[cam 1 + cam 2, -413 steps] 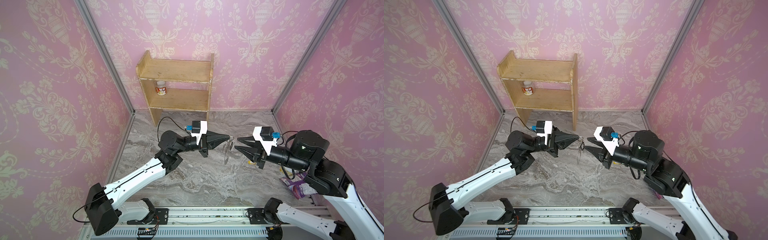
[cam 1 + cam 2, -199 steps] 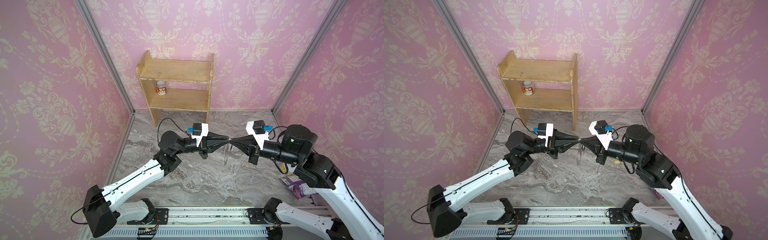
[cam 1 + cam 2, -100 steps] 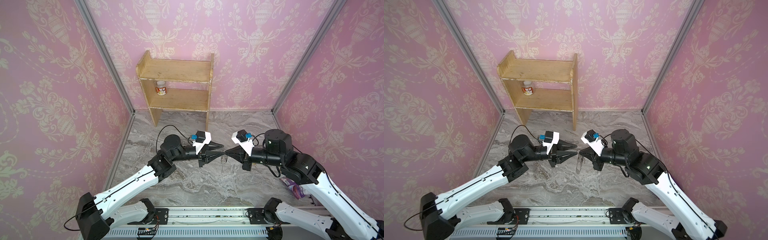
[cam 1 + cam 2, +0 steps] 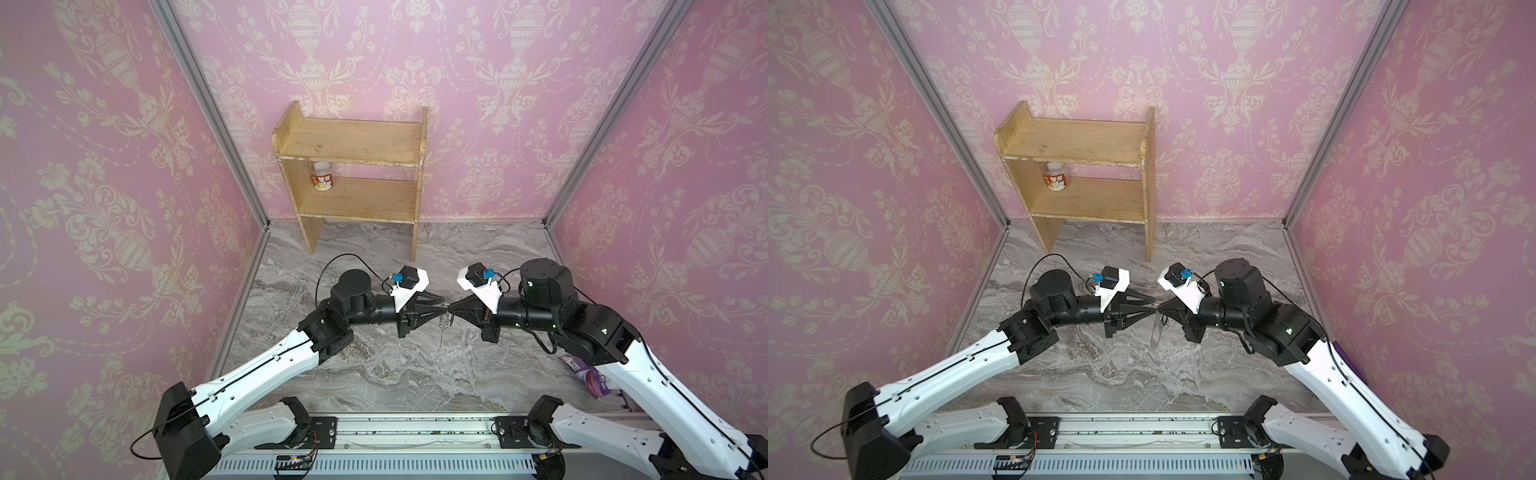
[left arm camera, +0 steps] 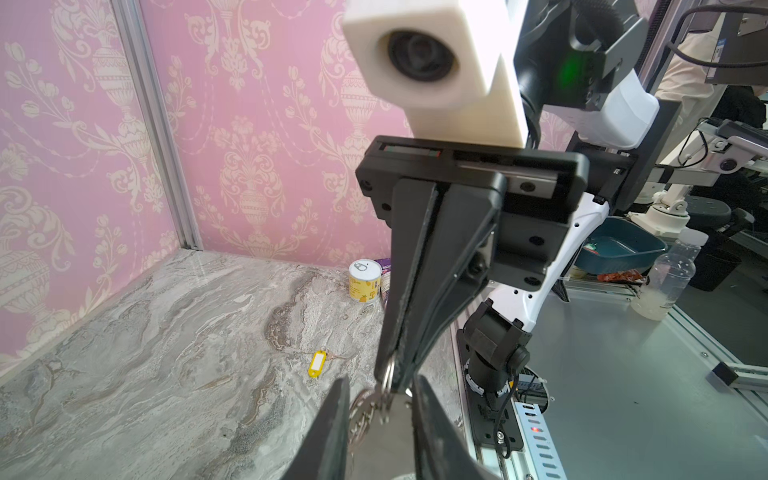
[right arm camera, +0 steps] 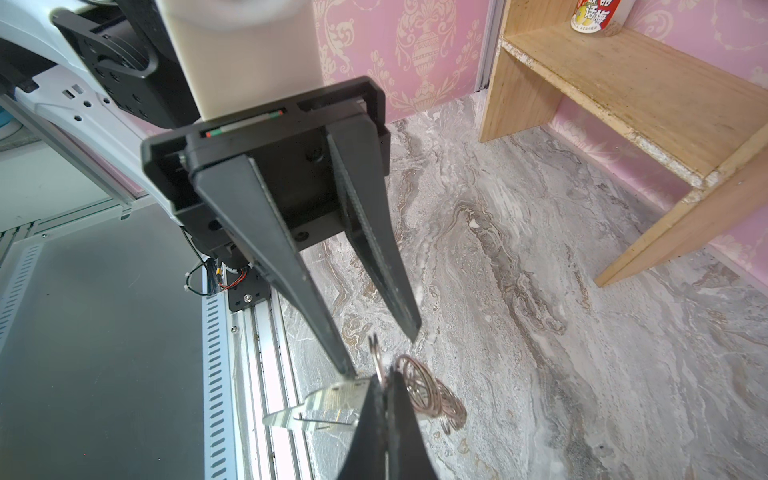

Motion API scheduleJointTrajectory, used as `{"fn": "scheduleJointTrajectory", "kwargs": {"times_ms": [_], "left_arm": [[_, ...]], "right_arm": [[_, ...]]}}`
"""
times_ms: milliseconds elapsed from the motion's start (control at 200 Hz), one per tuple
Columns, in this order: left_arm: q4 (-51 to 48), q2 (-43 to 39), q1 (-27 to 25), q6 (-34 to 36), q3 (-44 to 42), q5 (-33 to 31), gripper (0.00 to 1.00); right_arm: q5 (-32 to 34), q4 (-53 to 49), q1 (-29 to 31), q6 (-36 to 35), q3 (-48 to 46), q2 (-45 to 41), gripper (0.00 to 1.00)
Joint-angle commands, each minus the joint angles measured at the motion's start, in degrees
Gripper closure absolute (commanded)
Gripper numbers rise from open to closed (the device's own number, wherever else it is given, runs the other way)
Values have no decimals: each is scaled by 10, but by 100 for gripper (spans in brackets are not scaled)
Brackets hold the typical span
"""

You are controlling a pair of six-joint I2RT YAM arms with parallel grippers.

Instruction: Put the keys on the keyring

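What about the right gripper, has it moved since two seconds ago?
Yes. The right gripper has shifted left, toward the wooden shelf's side of the view, and nearer the base rail.

The left arm (image 4: 266, 368) and right arm (image 4: 665, 399) are built from white moulded link shells joined by black cylindrical joint housings (image 4: 351, 291), with a thin black cable (image 4: 348, 255) looping to the wrist. Each wrist carries a white angular camera mount (image 4: 409, 282) fitted with a blue connector (image 4: 398, 277). The left claw (image 6: 380, 355) and right claw (image 5: 392, 376) each have a black rectangular body with recessed screw holes, a red-and-green strip (image 6: 245, 123) and two tapered black fingers (image 6: 266, 249) with ribbed inner faces.
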Motion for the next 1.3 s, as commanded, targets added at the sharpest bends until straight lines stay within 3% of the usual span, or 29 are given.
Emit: {"fn": "scheduleJointTrajectory", "kwargs": {"times_ms": [0, 370, 941, 1071, 1191, 1296], "left_arm": [[-19, 12, -9, 13, 24, 0, 75], [-30, 22, -17, 22, 38, 4, 87], [-16, 23, -19, 12, 35, 9, 80], [-18, 23, -19, 14, 33, 7, 86], [-20, 25, -19, 14, 35, 3, 100], [-22, 22, -20, 17, 33, -5, 100]], "right_arm": [[2, -5, 6, -15, 13, 1, 100], [7, -22, 8, -33, 30, 16, 100], [15, -30, 8, -40, 32, 21, 100], [15, -31, 8, -40, 33, 20, 100], [13, -29, 8, -39, 34, 21, 100], [12, -25, 8, -35, 35, 18, 100]]}}
